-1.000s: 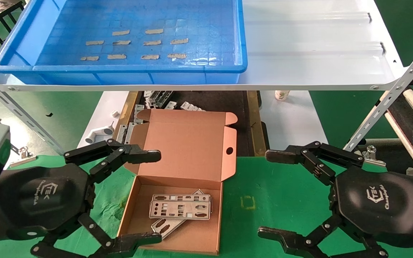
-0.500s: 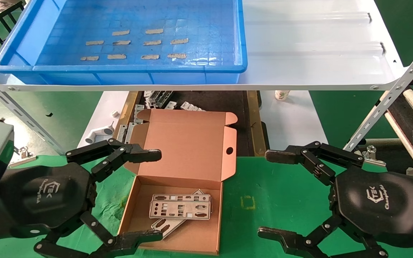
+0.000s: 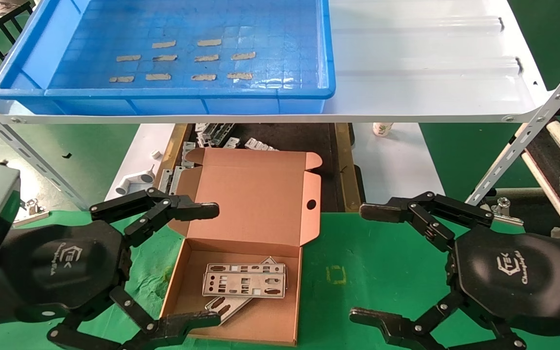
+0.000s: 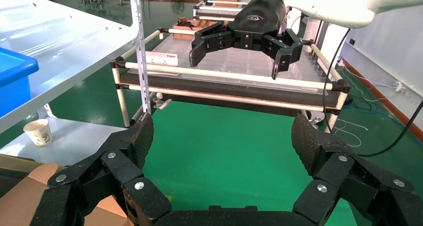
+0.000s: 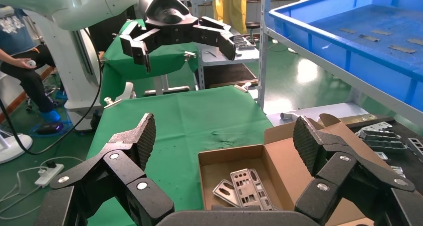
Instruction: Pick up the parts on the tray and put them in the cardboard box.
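Grippers hover nearest, low over the green cloth: the left gripper (image 3: 212, 265) spread wide and empty, straddling the left wall of the cardboard box (image 3: 253, 214), and the right gripper (image 3: 367, 265) equally wide, holding nothing, beside the box. Silver parts (image 3: 244, 284) lie stacked inside the box. Farther back, on the white shelf (image 3: 430, 73), sits the blue tray (image 3: 328, 58).

left end effector (image 4: 219, 141) open over green mat (image 4: 219, 136) | right end effector (image 4: 239, 49) open opposite | paper cup (image 4: 38, 131) aside
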`<state>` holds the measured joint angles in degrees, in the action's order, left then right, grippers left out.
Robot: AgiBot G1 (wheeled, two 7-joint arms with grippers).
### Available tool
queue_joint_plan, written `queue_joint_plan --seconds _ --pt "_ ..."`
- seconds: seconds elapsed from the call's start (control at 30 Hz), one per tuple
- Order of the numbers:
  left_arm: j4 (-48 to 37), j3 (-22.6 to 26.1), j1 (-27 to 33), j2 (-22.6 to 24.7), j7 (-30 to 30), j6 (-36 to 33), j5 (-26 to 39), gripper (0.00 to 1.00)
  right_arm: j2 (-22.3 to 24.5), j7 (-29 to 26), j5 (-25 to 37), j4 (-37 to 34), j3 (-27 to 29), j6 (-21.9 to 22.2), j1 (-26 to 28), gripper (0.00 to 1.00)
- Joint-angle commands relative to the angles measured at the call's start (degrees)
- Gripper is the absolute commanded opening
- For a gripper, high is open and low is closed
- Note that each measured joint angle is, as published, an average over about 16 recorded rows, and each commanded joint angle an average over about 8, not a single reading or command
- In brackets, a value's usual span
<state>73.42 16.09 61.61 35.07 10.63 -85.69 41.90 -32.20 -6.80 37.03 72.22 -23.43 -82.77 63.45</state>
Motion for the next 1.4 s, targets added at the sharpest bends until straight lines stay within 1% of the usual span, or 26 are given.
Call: queue_joint_plan --seconds 0.03,1.4 --pt "0.0 0.0 0.0 0.0 0.0 0.0 0.0 1.00 0.0 0.0 0.0 0.0 0.0 0.0 0.0 1.00" --pt "-0.1 0.1 0.1 0.1 -0.1 0.0 0.0 1.00 0.0 0.0 0.0 0.0 0.0 0.0 0.0 1.00"
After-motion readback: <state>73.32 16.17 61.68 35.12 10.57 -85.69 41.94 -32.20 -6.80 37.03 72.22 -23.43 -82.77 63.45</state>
